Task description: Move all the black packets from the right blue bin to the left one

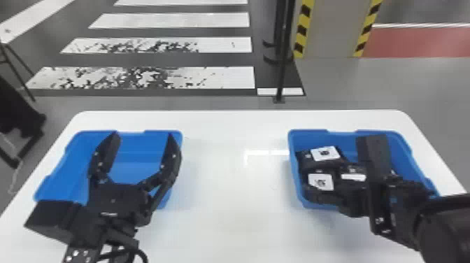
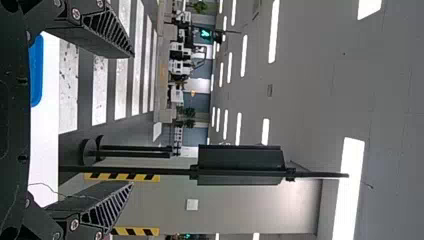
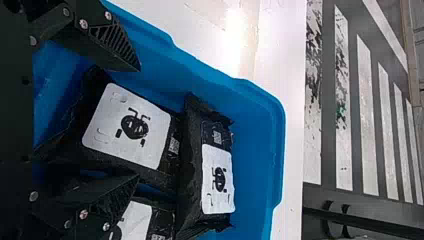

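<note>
The black packet I'm after lies label up in the right blue bin, near its left wall. My right gripper is down over it, fingers parted, one at either side, and I don't see a firm grip. To do this well, I'd centre the fingers, get them a little lower along the packet's sides, then close squarely and lift straight up. The lower finger in the wrist view sits close over a neighbouring packet, so it could snag or pinch that one too.

Its long axis seems to run away from me, a little skewed to the right, with the small code patch at the far end, towards another packet. That one lies crosswise by the far wall.

Farther out, across the white table, my left gripper hangs over the left bin, fingers wide apart with nothing between them.
</note>
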`<state>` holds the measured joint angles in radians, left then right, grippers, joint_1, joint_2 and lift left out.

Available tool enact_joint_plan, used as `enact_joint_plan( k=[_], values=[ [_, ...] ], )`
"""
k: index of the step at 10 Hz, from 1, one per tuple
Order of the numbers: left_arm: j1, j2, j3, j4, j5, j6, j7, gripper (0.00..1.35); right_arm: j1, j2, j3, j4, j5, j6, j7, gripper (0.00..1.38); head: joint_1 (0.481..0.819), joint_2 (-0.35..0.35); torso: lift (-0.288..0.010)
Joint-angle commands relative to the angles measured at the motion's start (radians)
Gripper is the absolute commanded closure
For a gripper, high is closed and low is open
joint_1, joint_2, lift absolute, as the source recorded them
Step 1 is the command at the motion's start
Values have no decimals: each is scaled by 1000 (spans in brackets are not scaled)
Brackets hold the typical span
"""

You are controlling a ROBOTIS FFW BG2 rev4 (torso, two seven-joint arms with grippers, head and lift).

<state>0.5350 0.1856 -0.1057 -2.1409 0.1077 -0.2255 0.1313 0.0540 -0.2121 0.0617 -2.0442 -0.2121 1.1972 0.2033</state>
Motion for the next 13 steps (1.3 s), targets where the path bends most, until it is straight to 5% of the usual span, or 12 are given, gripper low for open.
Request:
enact_joint_plan(
  k=[1,4,7,13],
  values=[
    [0,0,0,2,0,-3,-1,154,-5,-1,0,6,1,1,-2,265,695,31,-168],
    [-2,0,0,4,0,-8,-2,154,-25,-1,0,48,-13,23,-7,443,695,26,-168],
    [-5,0,0,9,0,-13,-6,154,-20,-1,-6,52,-55,5,-7,1062,695,28,-168],
    [-2,0,-16,14,56,-57,-7,154,162,10,-171,-176,-79,-34,-7,1081,695,4,-168]
  ],
)
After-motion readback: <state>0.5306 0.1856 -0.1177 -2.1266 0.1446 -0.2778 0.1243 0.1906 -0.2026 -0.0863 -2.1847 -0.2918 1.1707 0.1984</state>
